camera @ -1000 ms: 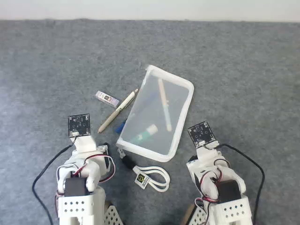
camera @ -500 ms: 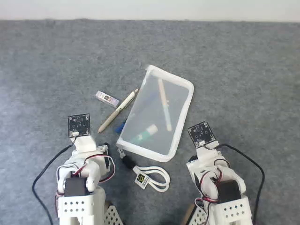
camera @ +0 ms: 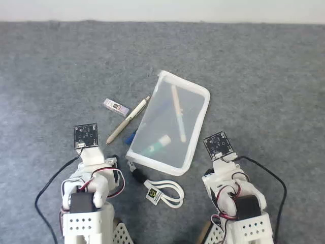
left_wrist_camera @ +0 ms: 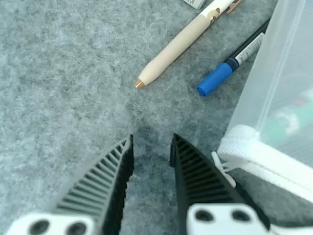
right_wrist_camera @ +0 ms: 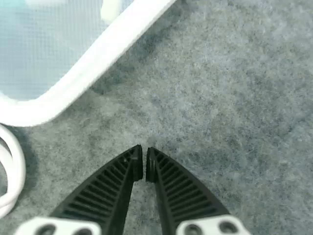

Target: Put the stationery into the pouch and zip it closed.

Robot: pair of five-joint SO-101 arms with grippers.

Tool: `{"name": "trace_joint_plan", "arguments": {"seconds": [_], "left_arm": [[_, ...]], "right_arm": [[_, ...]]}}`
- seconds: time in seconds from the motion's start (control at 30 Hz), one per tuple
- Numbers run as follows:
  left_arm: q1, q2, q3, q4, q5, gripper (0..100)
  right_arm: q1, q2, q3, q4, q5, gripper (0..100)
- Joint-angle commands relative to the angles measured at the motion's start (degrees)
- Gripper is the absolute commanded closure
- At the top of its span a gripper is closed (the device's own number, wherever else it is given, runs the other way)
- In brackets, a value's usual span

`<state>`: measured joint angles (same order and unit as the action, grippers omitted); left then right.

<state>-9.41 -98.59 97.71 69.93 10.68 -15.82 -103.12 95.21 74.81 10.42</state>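
A translucent pouch [camera: 170, 127] with white edging lies mid-table, holding a beige pen and a green-and-white item. Outside it, on the left, lie a beige pen [camera: 127, 121], a small box [camera: 116, 106] and a blue-capped marker [camera: 131, 138] partly tucked under the pouch. My left gripper [left_wrist_camera: 151, 142] hovers over bare carpet, slightly open and holding nothing, a short way from the beige pen's tip [left_wrist_camera: 181, 41], the marker [left_wrist_camera: 230, 68] and the pouch's corner [left_wrist_camera: 254, 152]. My right gripper [right_wrist_camera: 144, 159] is shut on nothing, just off the pouch's white edge [right_wrist_camera: 98, 54].
A white strap [camera: 165, 193] with a tag lies near the pouch's front corner, between the two arms, and its loop [right_wrist_camera: 10, 171] curls beside the right gripper. Grey carpet covers the table, with a pale wall edge at the back.
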Motion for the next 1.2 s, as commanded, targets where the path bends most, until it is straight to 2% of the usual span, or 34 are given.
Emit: {"name": "trace_joint_plan", "arguments": {"seconds": [0.0,0.43,0.53,0.63,0.77,1.0,1.07,1.17], "left_arm": [[-0.2,-1.0,-1.9,0.4,-0.2,88],[0.2,-1.0,-1.9,0.4,-0.2,88],[2.5,-1.0,-2.1,0.4,-0.4,88],[6.2,-1.1,-4.5,-1.0,-0.4,88],[6.2,-1.1,-7.0,-1.7,-0.4,88],[6.2,-1.1,-7.3,-7.3,-0.4,88],[5.3,-1.1,-7.5,-8.0,-2.8,88],[-1.1,-1.1,-8.4,-8.1,-10.7,88]], "right_arm": [[0.1,-0.8,1.2,0.1,-0.3,98.0],[0.0,-0.8,1.2,0.1,-0.5,97.9],[0.0,-0.8,1.2,0.1,-0.5,97.9],[-0.7,-0.8,1.2,0.1,-0.3,97.9],[-2.9,-0.8,1.2,0.1,-0.4,97.9],[0.2,-0.8,1.1,0.2,-0.2,97.8],[0.9,-0.8,1.1,0.3,-0.2,97.8],[1.1,-0.8,0.7,0.1,-0.2,97.8]]}}
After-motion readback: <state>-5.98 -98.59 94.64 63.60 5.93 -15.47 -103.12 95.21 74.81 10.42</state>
